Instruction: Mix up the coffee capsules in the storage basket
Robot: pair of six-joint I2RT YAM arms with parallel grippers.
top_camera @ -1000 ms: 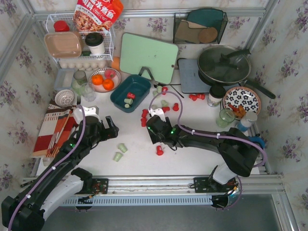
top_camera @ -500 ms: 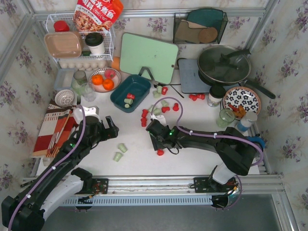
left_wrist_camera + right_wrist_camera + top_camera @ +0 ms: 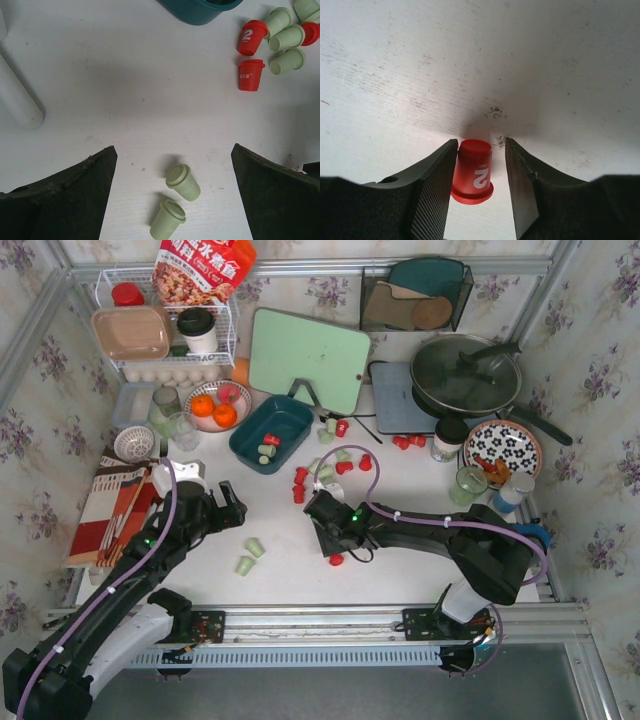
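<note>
at the middle of the white table [image 3: 290,585], your right gripper [image 3: 480,146] sits low with its jaws about half open, one finger on each side of a red capsule [image 3: 473,172]. the capsule bears a white 2, and its narrow end faces the wrist camera. in the wrist view the left-hand pad looks to be touching the capsule or just beside it. on the other side you can see a sliver of table between capsule and pad, so the jaws have not clamped it.

to the left, your left gripper [image 3: 173,150] hovers over the table with its jaws spread as wide as they go and nothing between the pads. two pale green capsules [image 3: 183,182] lie just beside each other on the table below it.

the storage basket [image 3: 292,416] stands farther back, well apart from both grippers, between the bowl of oranges [image 3: 216,406] and the green cutting board [image 3: 308,358]. you can see one red and some pale green pieces inside it. more coffee capsules [image 3: 343,466], red and green, lie loose on the table between the basket and your right arm.
</note>
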